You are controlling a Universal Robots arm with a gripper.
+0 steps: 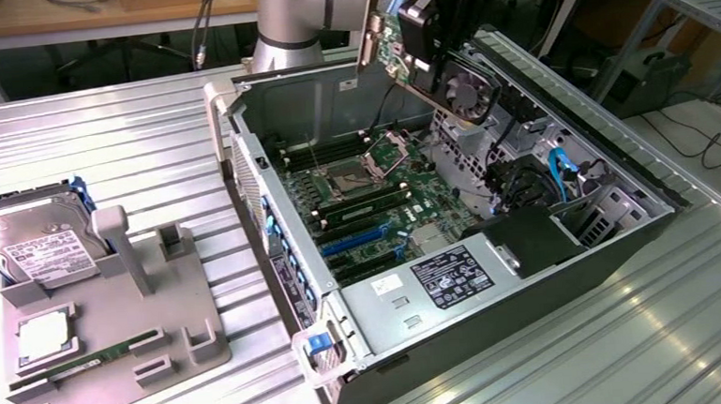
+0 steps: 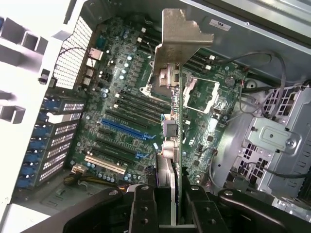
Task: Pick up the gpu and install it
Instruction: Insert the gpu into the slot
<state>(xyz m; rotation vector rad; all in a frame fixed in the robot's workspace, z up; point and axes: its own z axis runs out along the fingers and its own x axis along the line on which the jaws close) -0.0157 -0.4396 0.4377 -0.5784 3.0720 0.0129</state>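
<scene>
Green, black-fanned gpu card [image 1: 434, 71] hangs clamped in the gripper [image 2: 167, 190] above the open grey computer case [image 1: 291, 98], not yet installed.

Metal table [image 1: 106, 142] bearing computer case [image 1: 569, 330], grey tray [image 1: 173, 312]

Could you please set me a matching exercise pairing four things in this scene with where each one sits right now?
Things:
1. gpu
2. hard drive
3. RAM stick
4. power supply

Places:
A. lying flat low in the grey holder, on the exterior view's left
B. inside the open case, at its near end, label facing up
C. gripped in the tool, above the motherboard
D. propped up at the far end of the grey holder

Pairs: 1-C, 2-D, 3-A, 4-B
</scene>
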